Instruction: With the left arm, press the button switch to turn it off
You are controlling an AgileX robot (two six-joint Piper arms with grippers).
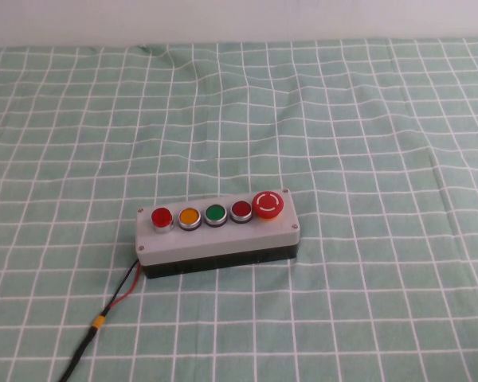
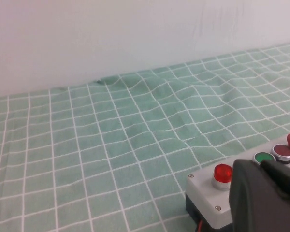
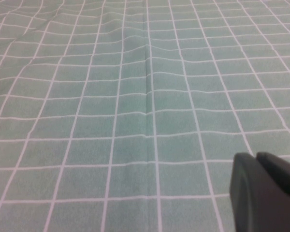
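The button switch [image 1: 161,216] is a small bright-red translucent button on a silver collar. It sits at the left end of the grey five-button box [image 1: 215,240]. In the left wrist view the button switch [image 2: 223,172] shows on the box [image 2: 203,193], just beside my left gripper [image 2: 258,162]. That gripper is shut and empty, hanging apart from the button without touching it. My right gripper [image 3: 256,155] is shut and empty over bare green checked cloth. Only a sliver of my left gripper shows in the high view.
Along the box stand a yellow button [image 1: 189,216], a green button [image 1: 215,214], a darker red flat button [image 1: 240,210] and a large red mushroom button [image 1: 268,204]. A red-and-black cable [image 1: 103,318] runs from the box's left end toward the near edge. Wrinkled cloth covers the table.
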